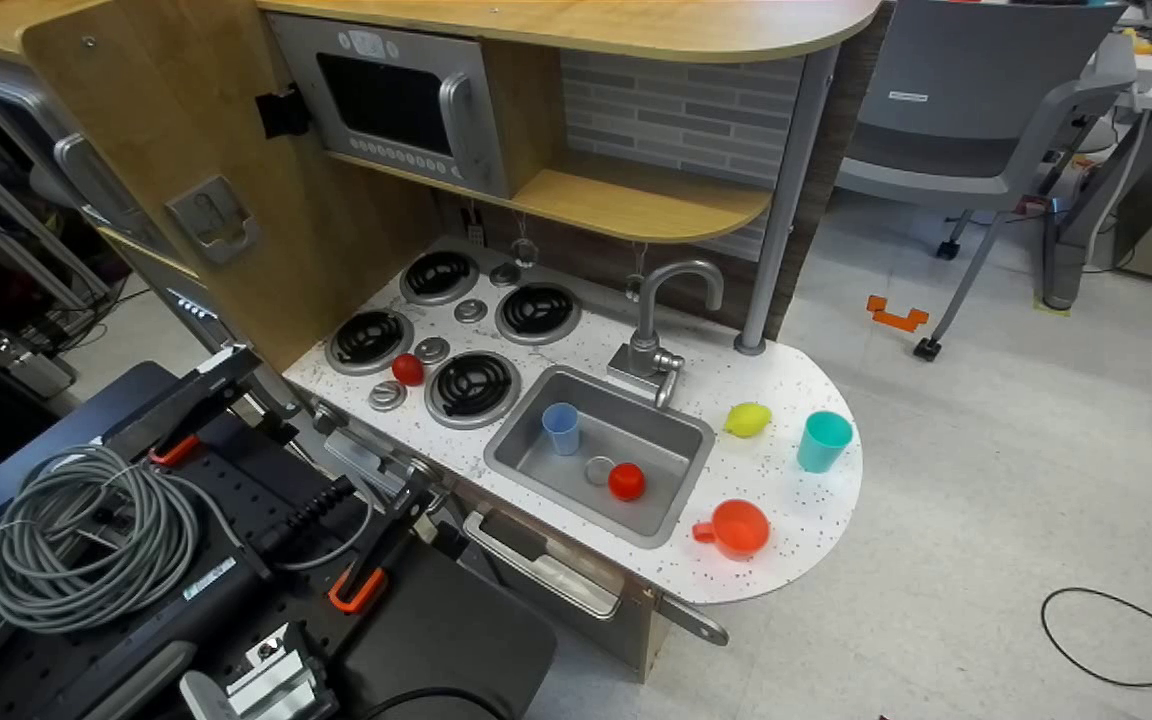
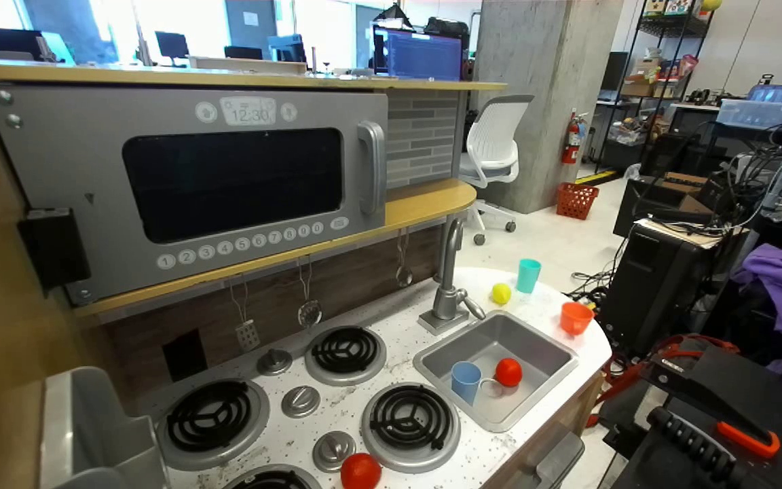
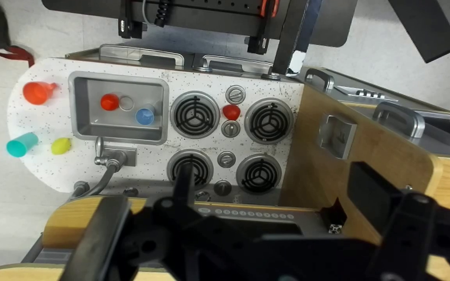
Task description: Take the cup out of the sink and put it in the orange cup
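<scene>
- Closest to me is my gripper (image 3: pixel 277 189), its two fingers (image 3: pixel 183 185) standing wide apart in the wrist view, partly blurred.
- At the near right of the white countertop (image 1: pixel 786 385) I see the orange cup (image 1: pixel 739 528) upright, mouth up, its handle pointing left at the sink (image 1: pixel 616 430) but clear of the rim; its orange inner wall shows.
- The sink, a grey basin left of that cup, holds two things in both exterior views and my wrist view.
- On the basin floor, just right of the drain (image 1: pixel 599 470), is the small red item (image 1: pixel 626 482); I cannot tell whether it is a hollow cup or solid.
- In the left part the blue cup (image 1: pixel 562 430) stands upright, with the drain between it and the small red item.
- Left of the sink, a round red piece (image 1: pixel 407 369) sits between the two near burners (image 1: pixel 473 388).
- Farther right, the teal cup (image 1: pixel 824 443) stands upright near the countertop's rounded end, and a yellow lemon (image 1: pixel 747 419) lies between it and the sink.
- Behind the sink rises the grey faucet (image 1: pixel 644 342).
- Far left, above the burners, the microwave (image 1: pixel 386 100) has its door closed; its dark window hides the inside.
- Farthest off, in an exterior view, a red basket (image 2: pixel 576 201) stands on the floor; I cannot tell what it holds.
</scene>
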`<action>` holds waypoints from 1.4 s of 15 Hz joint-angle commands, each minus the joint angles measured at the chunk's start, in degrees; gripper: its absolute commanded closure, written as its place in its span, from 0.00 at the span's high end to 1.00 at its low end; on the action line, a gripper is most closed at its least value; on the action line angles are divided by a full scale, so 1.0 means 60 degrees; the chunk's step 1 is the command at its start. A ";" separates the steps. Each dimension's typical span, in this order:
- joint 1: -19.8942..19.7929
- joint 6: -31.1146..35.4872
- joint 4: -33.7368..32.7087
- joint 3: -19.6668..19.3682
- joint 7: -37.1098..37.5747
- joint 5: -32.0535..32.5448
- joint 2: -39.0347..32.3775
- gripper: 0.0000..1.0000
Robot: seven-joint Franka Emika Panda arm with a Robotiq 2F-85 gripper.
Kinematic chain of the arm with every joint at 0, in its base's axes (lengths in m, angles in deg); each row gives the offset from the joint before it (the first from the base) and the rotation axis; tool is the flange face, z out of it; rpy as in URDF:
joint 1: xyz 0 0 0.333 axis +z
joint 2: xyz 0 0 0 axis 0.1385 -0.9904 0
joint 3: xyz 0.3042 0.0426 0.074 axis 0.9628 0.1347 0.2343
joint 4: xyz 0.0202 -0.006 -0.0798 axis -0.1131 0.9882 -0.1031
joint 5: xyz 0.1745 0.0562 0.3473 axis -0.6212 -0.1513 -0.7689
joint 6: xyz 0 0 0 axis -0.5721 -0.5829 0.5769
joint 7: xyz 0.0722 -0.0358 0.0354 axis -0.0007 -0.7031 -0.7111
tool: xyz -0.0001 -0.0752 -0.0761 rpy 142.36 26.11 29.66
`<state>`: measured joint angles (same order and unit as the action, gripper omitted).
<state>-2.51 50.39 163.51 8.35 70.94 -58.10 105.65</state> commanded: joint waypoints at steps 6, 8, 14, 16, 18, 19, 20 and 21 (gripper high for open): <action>-0.0312 0.1530 -0.0353 -0.0582 -0.0312 -0.0442 -0.1254 1.00; -0.0426 0.1940 -0.0352 -0.0826 -0.0495 -0.0486 -0.1791 1.00; -0.0977 0.2994 -0.0312 -0.1296 -0.1108 -0.0253 -0.3051 1.00; -0.1175 0.3109 -0.0225 -0.1394 -0.1232 -0.0199 -0.3363 1.00; -0.1330 0.3164 -0.0162 -0.1460 -0.1469 -0.0148 -0.3645 1.00; -0.1405 0.3196 -0.0163 -0.1493 -0.1581 -0.0141 -0.3801 1.00; -0.1478 0.3253 -0.0179 -0.1521 -0.1667 -0.0139 -0.3963 1.00; -0.1558 0.3366 -0.0230 -0.1555 -0.1706 -0.0154 -0.4172 1.00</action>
<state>-10.75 68.13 162.93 -0.49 62.50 -59.01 83.54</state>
